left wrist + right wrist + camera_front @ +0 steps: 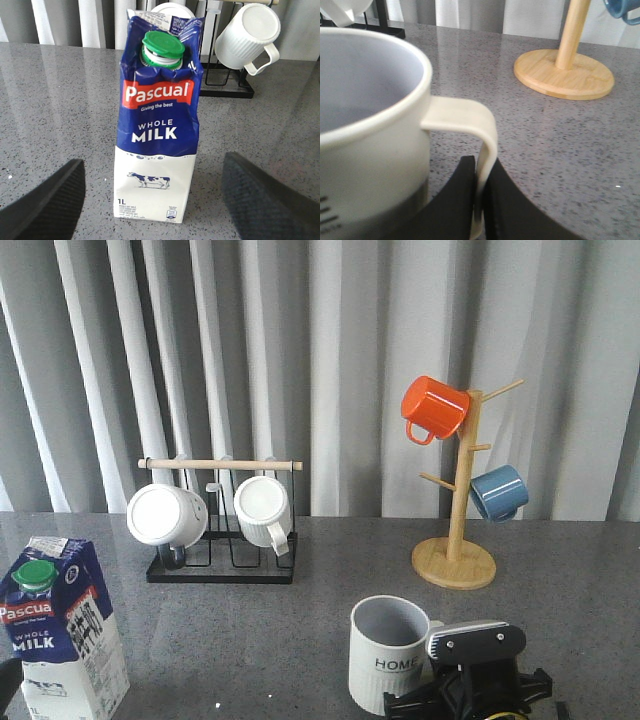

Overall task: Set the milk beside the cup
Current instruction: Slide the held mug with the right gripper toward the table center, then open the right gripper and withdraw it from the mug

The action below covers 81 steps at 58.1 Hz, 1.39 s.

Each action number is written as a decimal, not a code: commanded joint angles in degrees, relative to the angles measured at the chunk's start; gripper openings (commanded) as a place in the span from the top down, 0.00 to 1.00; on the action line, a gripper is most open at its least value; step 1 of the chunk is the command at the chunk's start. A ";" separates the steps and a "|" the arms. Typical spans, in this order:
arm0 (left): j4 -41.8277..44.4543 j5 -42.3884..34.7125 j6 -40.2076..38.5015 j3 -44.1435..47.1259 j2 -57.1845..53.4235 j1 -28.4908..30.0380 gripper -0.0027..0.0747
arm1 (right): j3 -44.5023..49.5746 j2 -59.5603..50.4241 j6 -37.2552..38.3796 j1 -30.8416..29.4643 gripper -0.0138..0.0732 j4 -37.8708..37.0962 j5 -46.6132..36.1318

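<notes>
The right gripper (479,205) was clamped on the handle of the pale grey-white ribbed "HOME" cup (388,652), a grip only the right wrist view made plain, its two black fingers (451,200) pressed to either side of the thin handle; the front view showed only the gripper's black and silver body (470,675) at the near edge, just right of the cup. The left gripper (152,200) stood spread wide, one dark finger (47,200) on each side of the tall blue and white Pascual milk carton with a green screw cap (159,120), neither touching it; only a black piece of this gripper showed at the lower left edge of the front view, which showed the carton (62,625) upright at the near left corner, well apart from the cup. Bare grey speckled tabletop (240,640) lay between the two. Farther back stood one black wire rack with a wooden bar (222,520) holding two white mugs (166,514), and to the right one wooden mug tree on a round base (456,540) carrying one orange mug (434,407) and one blue mug (498,492). A pale pleated curtain (330,340) closed the far side.
</notes>
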 commanded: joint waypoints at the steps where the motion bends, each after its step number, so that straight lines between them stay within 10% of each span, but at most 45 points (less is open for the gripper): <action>1: -0.44 -4.10 -0.28 -2.01 -0.09 -0.34 0.25 | -3.01 -0.83 -0.53 1.46 0.84 0.84 -5.96; 31: -0.44 -4.10 -0.28 -2.01 -0.09 -0.34 0.25 | -4.32 3.42 -1.34 4.63 0.81 4.86 -7.46; 59: -0.44 -4.10 -0.28 -2.01 -0.09 -0.34 0.25 | -4.11 0.98 -5.61 4.63 0.51 2.83 -6.52; 81: -0.44 -4.10 -0.28 -2.01 -0.09 -0.34 0.25 | 4.25 -4.93 -5.59 4.63 0.48 1.89 -10.90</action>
